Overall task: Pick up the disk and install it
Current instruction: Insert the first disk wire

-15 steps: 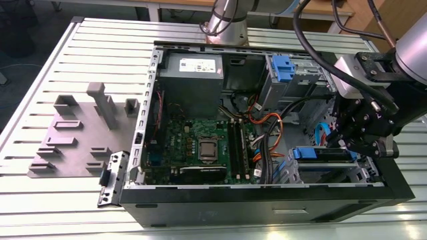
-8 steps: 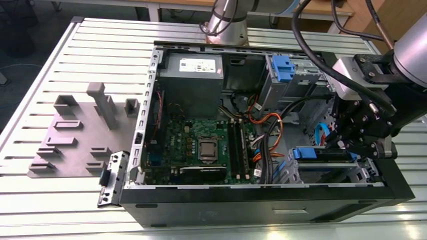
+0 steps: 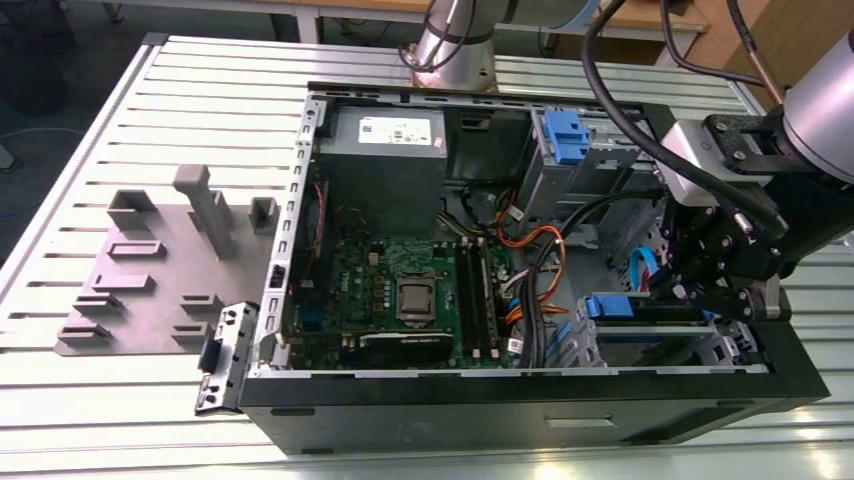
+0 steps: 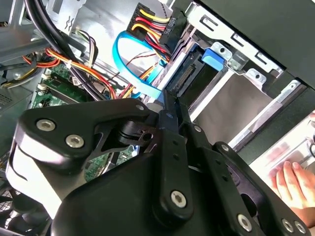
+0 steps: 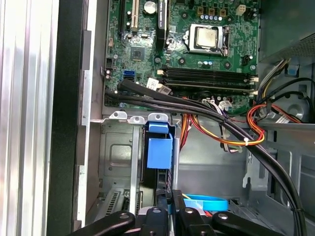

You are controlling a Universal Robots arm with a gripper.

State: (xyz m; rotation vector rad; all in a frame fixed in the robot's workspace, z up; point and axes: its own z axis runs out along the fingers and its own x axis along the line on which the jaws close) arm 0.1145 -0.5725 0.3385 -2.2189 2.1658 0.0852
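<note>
Down inside the open computer case, on the exterior view's right, my claw hangs over the grey drive cage. The disk sits slotted in that cage, its blue tab facing up out of the bay. In the first wrist view I see the disk edge-on in the cage, just ahead of my claw. In the second wrist view my claw has its fingers drawn together with no gap showing, and the tips lie right by the connector end of the disk; whether they touch it I cannot tell. A blue flat cable loops just beside my fingertips. The motherboard lies well apart toward the exterior view's left. A person's hand rests outside the case
</note>
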